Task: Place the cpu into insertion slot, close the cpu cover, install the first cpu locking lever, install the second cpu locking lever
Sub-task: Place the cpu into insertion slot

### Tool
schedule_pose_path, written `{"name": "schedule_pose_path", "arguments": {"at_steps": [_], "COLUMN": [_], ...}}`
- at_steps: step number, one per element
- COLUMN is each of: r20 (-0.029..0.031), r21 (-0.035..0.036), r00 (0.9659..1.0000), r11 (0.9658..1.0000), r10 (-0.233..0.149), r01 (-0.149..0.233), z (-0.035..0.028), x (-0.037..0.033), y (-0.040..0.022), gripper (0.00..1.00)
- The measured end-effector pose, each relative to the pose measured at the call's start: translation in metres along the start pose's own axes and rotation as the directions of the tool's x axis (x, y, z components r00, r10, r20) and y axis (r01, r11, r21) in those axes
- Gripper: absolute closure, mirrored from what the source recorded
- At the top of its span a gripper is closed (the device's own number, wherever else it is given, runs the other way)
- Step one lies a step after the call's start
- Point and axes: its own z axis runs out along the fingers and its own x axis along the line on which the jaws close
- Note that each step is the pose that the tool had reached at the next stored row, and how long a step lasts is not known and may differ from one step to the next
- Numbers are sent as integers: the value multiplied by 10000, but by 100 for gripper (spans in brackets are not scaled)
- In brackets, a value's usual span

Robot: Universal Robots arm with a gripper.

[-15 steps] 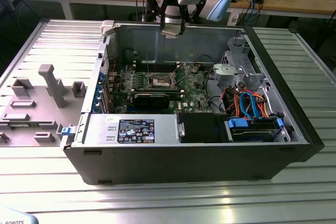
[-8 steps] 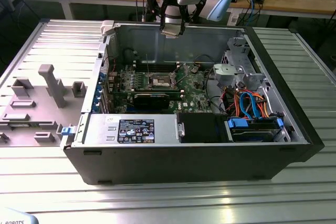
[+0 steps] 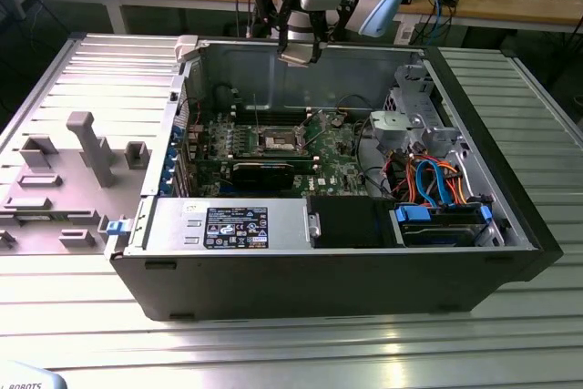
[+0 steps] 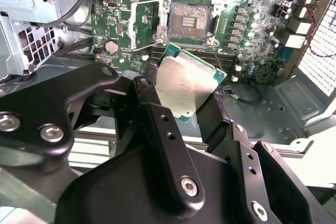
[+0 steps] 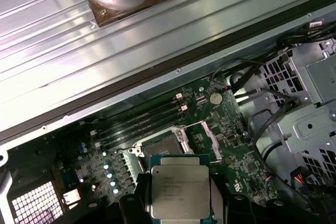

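While the black fingers (image 4: 152,98) are squeezing the small flat silver-grey square chip (image 4: 186,85), they are hanging high over the open black computer case (image 3: 273,289). The square slot with a pale metal rim (image 4: 190,22) is lying open, down below the chip, well apart.

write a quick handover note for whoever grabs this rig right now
Gripper: shut on the cpu, gripped by its edges and held in the air above the open computer case.
Insertion slot: empty, contacts bare, on the green motherboard below the chip.
Cpu cover: swung open beside the slot.
Done: chip is in the grip; nothing is seated.
Left: chip into the slot, cover shut, both locking lever steps.
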Motion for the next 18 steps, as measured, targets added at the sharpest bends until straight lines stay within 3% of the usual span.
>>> {"name": "schedule_pose_path", "arguments": {"at_steps": [15, 18], "r20": [4, 27], "r21": [-1, -7], "r00": [10000, 9995], "r11": [10000, 9995], "r10": [35, 307], "r01": [-35, -307], "z": [2, 4], "x": [0, 1], "y": [0, -1], "gripper": [46, 46]}}
